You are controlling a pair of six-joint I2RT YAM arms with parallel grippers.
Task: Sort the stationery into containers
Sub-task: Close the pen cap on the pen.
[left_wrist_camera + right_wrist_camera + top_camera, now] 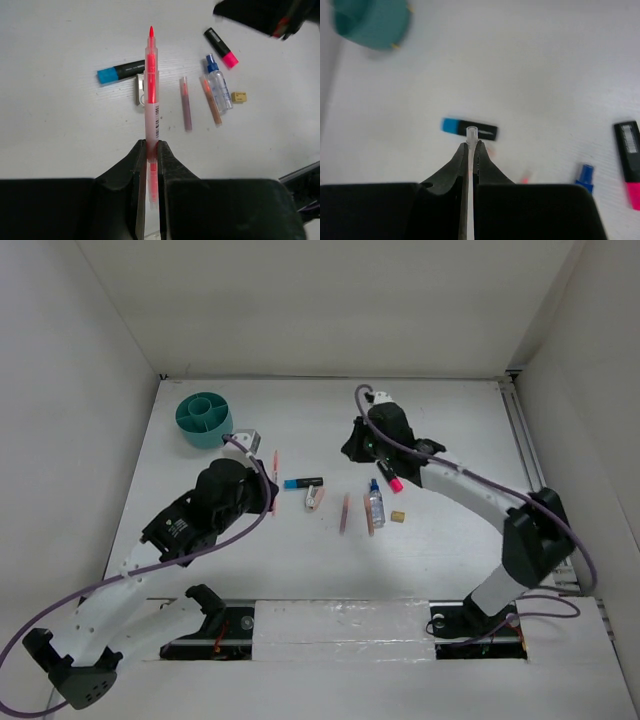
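A barcode (157, 120) was noted on the salmon-pink pen (151, 90), digits unreadable. That pen was gripped by the closed left end effector (152, 150); a thin clear-ended pen (471, 134) was clamped in the right end effector (471, 150).

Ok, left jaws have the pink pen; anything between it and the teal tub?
Nothing visible does. The left gripper is shut on the pink pen, and in the top view no loose item lies between it and the teal tub; the blue-ended marker and the rest lie on the other side.
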